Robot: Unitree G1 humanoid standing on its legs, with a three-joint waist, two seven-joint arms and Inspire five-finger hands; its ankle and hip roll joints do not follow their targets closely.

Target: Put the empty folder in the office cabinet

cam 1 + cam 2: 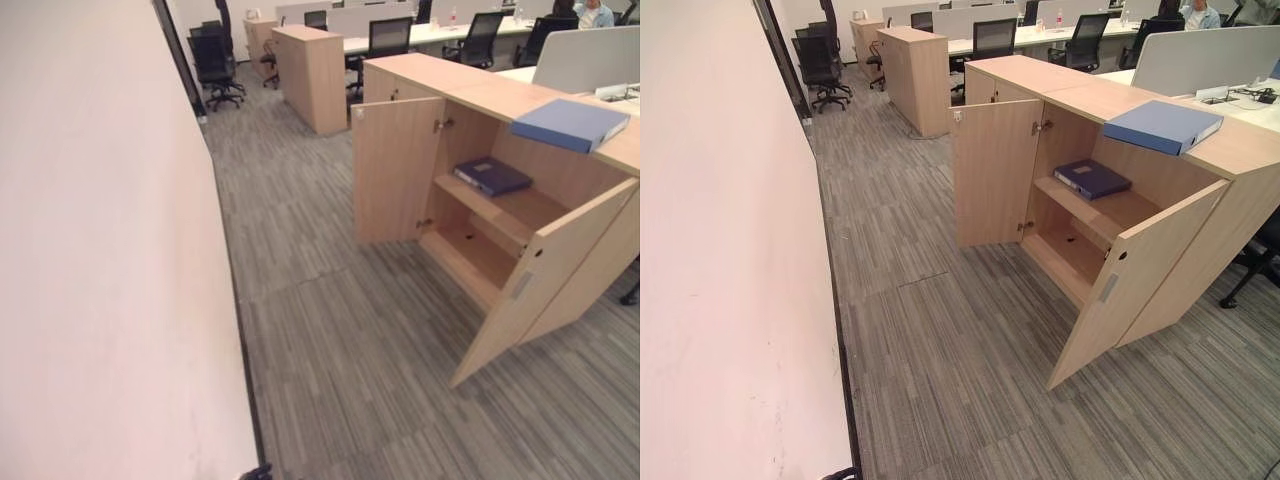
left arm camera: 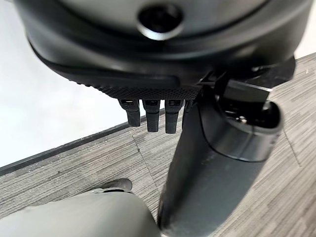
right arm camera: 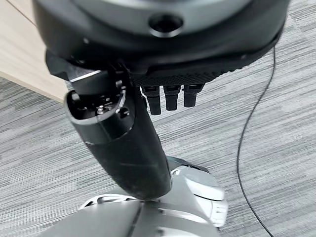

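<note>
The wooden office cabinet [image 1: 470,92] stands to the right with both doors swung open; its left door [image 1: 395,170] faces me and its right door [image 1: 545,275] juts toward the floor space. A dark blue folder [image 1: 492,176] lies flat on the upper shelf inside. On the cabinet top rests a lighter blue folder [image 1: 1162,125]. The lower shelf [image 1: 1065,250] is bare. My left hand [image 2: 148,84] hangs over the carpet with straight fingers [image 2: 150,116], holding nothing. My right hand [image 3: 168,54] hangs likewise, fingers [image 3: 170,96] straight, above the carpet.
A white wall [image 1: 100,250] runs along the left. Grey carpet [image 1: 330,330] lies between it and the cabinet. Another wooden cabinet [image 1: 312,75], black office chairs [image 1: 215,65] and desks [image 1: 1040,35] stand at the back, where a person [image 1: 1200,14] sits.
</note>
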